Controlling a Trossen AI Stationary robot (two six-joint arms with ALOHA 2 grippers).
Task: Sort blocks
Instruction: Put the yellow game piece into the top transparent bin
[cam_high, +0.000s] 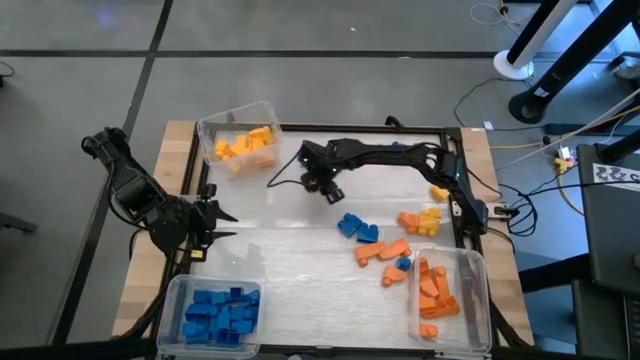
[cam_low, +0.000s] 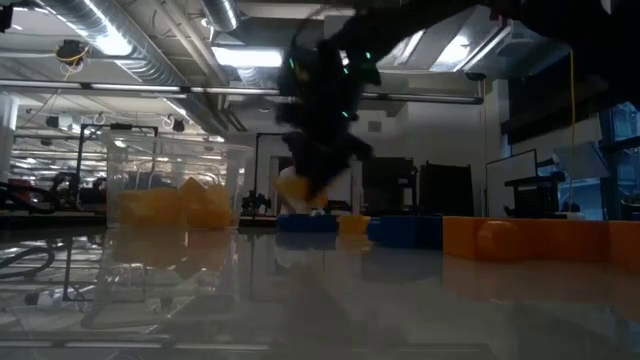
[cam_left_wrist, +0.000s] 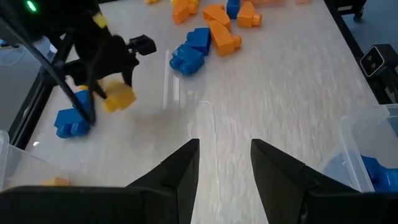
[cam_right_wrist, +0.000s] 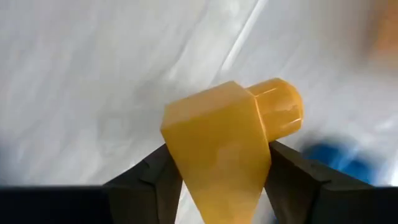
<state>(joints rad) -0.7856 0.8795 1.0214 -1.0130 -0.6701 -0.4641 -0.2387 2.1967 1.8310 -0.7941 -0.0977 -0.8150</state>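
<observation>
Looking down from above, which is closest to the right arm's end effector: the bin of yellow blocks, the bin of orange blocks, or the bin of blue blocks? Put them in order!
From the right end effector, which holds a yellow block:
1. Bin of yellow blocks, at the table's far left corner.
2. Bin of orange blocks, at the near right corner.
3. Bin of blue blocks, near left; only slightly farther than the orange one.

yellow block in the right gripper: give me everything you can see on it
The yellow block is a small glossy plastic brick with one round stud sticking out of one face. It sits tilted between the right gripper's two dark fingers, which press its opposite sides. In the left wrist view it hangs above the white table, near a lone blue block. Its underside is hidden.
</observation>
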